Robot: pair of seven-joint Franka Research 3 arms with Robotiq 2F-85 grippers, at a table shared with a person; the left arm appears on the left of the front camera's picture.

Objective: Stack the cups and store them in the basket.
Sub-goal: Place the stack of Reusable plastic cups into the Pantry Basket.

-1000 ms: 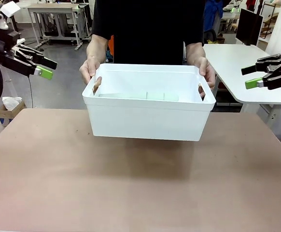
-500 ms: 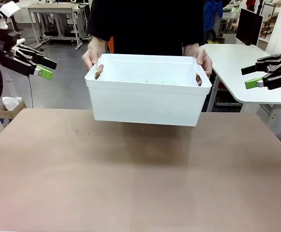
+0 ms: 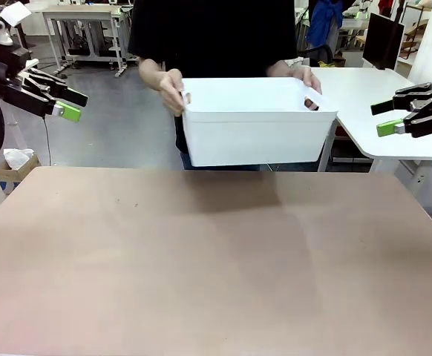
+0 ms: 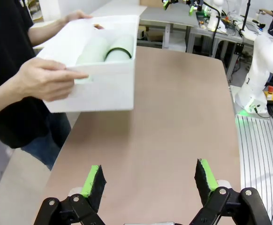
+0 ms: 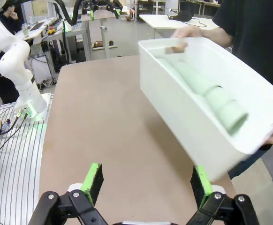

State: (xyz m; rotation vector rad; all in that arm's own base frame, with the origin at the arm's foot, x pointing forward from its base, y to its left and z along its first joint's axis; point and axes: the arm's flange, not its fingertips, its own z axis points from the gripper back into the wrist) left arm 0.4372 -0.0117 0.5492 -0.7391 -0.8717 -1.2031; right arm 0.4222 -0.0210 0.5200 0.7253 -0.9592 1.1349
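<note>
Left gripper (image 4: 148, 183) and right gripper (image 5: 146, 180) gape wide; basket (image 3: 254, 133) hides cups (image 5: 207, 96).

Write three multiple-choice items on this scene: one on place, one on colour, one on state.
1. Where is the basket?
A. resting on the table
B. held above the table's far edge by the person
C. in the left gripper

2. What colour are the cups inside it?
A. pale mint green
B. red
C. black

3. How do the fingers of the right gripper stand?
A. shut on a cup
B. shut, empty
C. spread apart, empty

Key: 1 B, hands grip both ends; 2 A, seen in both wrist views; 3 C, wide gap between pads.
</note>
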